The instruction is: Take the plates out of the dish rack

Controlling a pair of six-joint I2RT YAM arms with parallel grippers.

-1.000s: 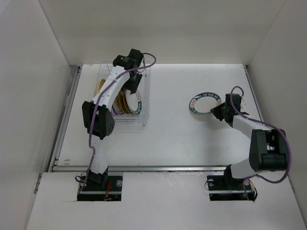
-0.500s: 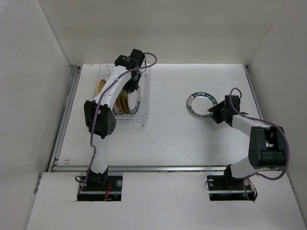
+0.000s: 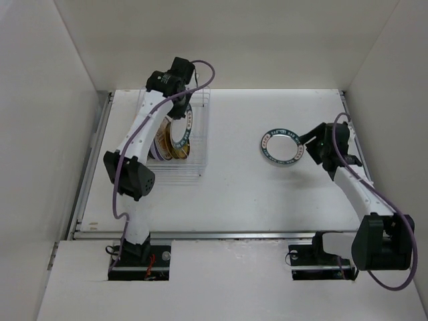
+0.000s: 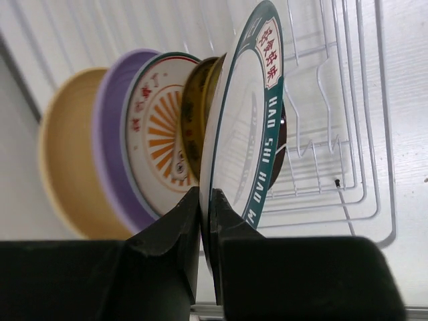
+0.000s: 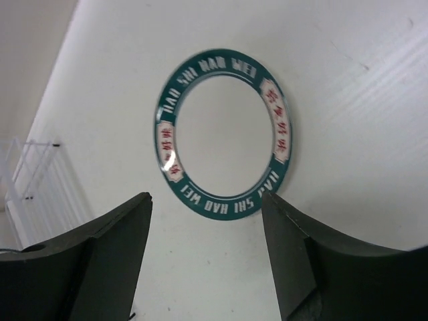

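The dish rack (image 3: 182,168) of thin pale wire stands at the table's back left. In it stand a mustard-yellow plate (image 4: 60,167), a lavender one (image 4: 110,180), a white one with an orange sunburst (image 4: 157,127) and an amber one (image 4: 197,100). My left gripper (image 4: 204,194) is shut on the edge of a white plate with a dark-teal rim (image 4: 247,134), held upright over the rack (image 4: 334,134). The same gripper (image 3: 180,107) and plate (image 3: 180,131) show from above. Another teal-rimmed plate (image 5: 224,127) lies flat on the table (image 3: 282,146). My right gripper (image 5: 206,198) stands open just short of it, empty.
White walls close in the table on the left, back and right. The rack's corner (image 5: 27,174) shows far left in the right wrist view. The right arm (image 3: 354,184) reaches in from the near right. A metal rail (image 3: 221,234) runs along the near edge.
The left gripper shut on the teal-rimmed plate and moved up with it. The right gripper opened, let go of its plate and drew back from it.
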